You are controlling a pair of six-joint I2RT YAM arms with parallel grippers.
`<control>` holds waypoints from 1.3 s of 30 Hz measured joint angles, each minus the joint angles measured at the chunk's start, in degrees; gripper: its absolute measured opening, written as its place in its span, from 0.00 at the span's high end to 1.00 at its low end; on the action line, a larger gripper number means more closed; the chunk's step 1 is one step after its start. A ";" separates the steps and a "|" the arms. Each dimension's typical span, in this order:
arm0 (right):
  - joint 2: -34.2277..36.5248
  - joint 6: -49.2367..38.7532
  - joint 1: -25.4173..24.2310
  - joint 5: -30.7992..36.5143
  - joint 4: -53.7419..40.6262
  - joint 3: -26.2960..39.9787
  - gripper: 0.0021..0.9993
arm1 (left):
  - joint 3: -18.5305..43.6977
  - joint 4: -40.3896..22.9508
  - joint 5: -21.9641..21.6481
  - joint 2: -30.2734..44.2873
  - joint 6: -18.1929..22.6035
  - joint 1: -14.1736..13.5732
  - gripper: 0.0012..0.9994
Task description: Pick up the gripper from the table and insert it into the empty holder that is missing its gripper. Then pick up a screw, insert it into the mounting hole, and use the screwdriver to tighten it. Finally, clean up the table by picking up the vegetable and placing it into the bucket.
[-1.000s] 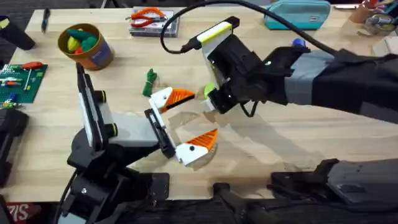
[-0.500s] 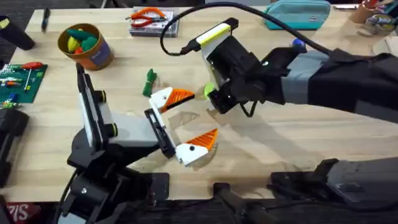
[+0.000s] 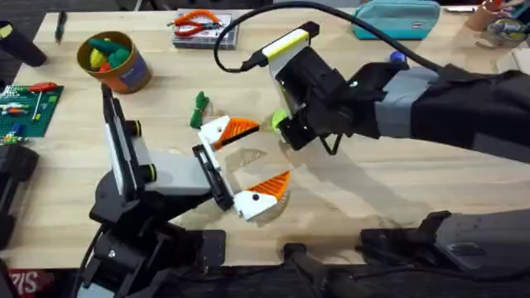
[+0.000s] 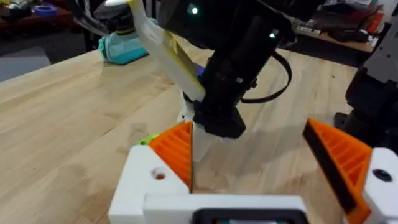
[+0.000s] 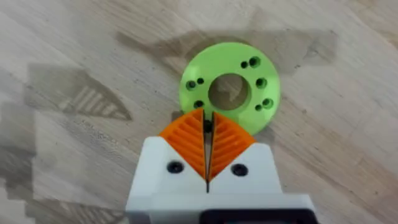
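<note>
My right gripper [image 3: 281, 132] points down over a lime-green round piece with holes [image 5: 231, 86], which lies flat on the table. Its orange pads [image 5: 186, 140] are shut on nothing, right at the piece's near rim. My left gripper [image 3: 258, 157] rests open just beside it, and the right gripper [image 4: 217, 121] stands beyond its spread pads. The dark green vegetable [image 3: 199, 108] lies on the table left of both grippers. The orange-brown bucket [image 3: 124, 74] stands at the far left with toy pieces inside. I cannot make out the holder or a screwdriver.
A green circuit board [image 3: 25, 103] lies at the left edge. Orange pliers [image 3: 199, 21] on a small box and a teal pouch [image 3: 397, 18] sit along the far edge. The right arm's cable [image 3: 248, 16] loops above the middle. Bare wood stretches to the right front.
The right gripper has edged very slightly toward the far side over the lime-green piece. The left arm has not moved.
</note>
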 joint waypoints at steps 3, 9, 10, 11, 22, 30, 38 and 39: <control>0.00 0.00 0.00 0.00 -0.01 0.00 1.00 | 0.00 0.00 0.00 0.01 0.00 -0.02 0.01; 0.00 0.00 0.00 -0.02 0.00 0.02 1.00 | 0.00 0.00 0.00 0.02 0.00 -0.02 0.01; 0.00 0.00 0.00 -0.02 0.00 0.02 1.00 | 0.00 0.00 0.00 0.01 0.00 -0.02 0.01; 0.00 0.00 0.00 -0.03 0.00 0.02 1.00 | 0.00 0.00 0.00 0.00 0.00 -0.02 0.01; -0.05 -0.49 0.00 -0.75 -4.33 3.06 1.00 | 0.00 0.00 0.00 0.02 0.00 -0.02 0.01; -2.16 -3.60 -0.78 -1.05 -10.19 11.30 1.00 | 0.00 0.00 0.00 0.01 0.00 -0.02 0.01; -6.93 -4.76 -4.27 -1.01 -10.49 15.06 1.00 | 0.00 0.00 0.00 0.02 0.00 -0.02 0.01; -7.16 -4.77 -4.53 -1.01 -10.62 15.06 1.00 | 0.00 0.00 0.00 0.01 0.00 -0.02 0.01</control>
